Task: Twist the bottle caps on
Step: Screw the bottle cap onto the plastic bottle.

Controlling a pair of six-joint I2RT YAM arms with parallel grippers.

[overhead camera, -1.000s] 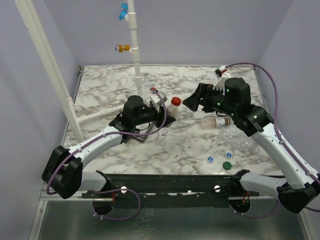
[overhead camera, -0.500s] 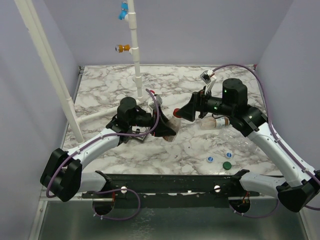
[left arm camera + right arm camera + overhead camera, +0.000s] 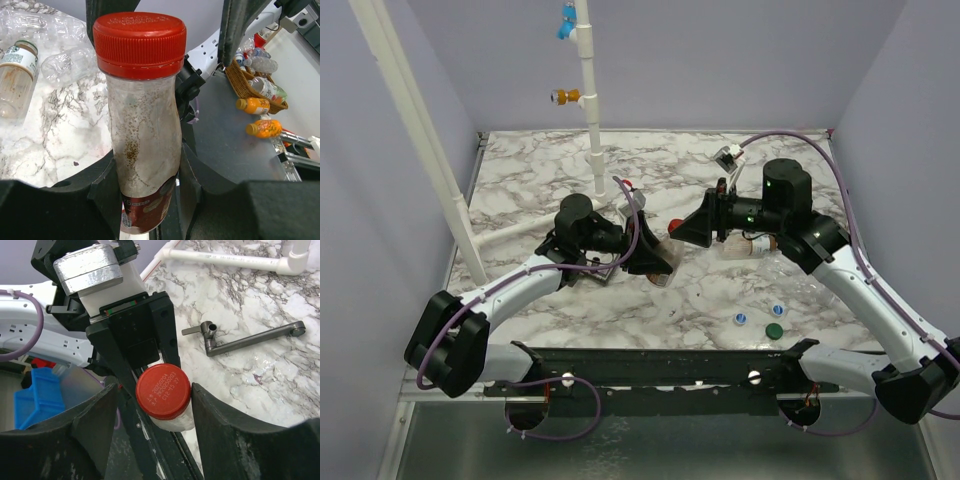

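A clear bottle (image 3: pixel 145 135) with a reddish label stands between the fingers of my left gripper (image 3: pixel 147 185), which is shut on its lower body. Its red cap (image 3: pixel 163 391) sits on the neck. My right gripper (image 3: pixel 154 400) reaches in around that cap (image 3: pixel 675 224): the right finger touches its rim, and a gap shows at the left finger. A second bottle (image 3: pixel 750 245) lies on the marble behind the right gripper (image 3: pixel 685 230). Two white-and-blue caps (image 3: pixel 741 320) (image 3: pixel 777 310) and a green cap (image 3: pixel 774 330) lie at the front right.
A white pipe (image 3: pixel 590 95) with blue and orange fittings rises at the back. A slanted white post (image 3: pixel 415 140) stands at the left. A grey metal crank (image 3: pixel 250 340) lies on the marble. A crushed clear bottle (image 3: pixel 810 285) lies under the right arm.
My left gripper has carried the bottle up and toward the front. My right gripper came in from the right, and its fingers have narrowed around the red cap.
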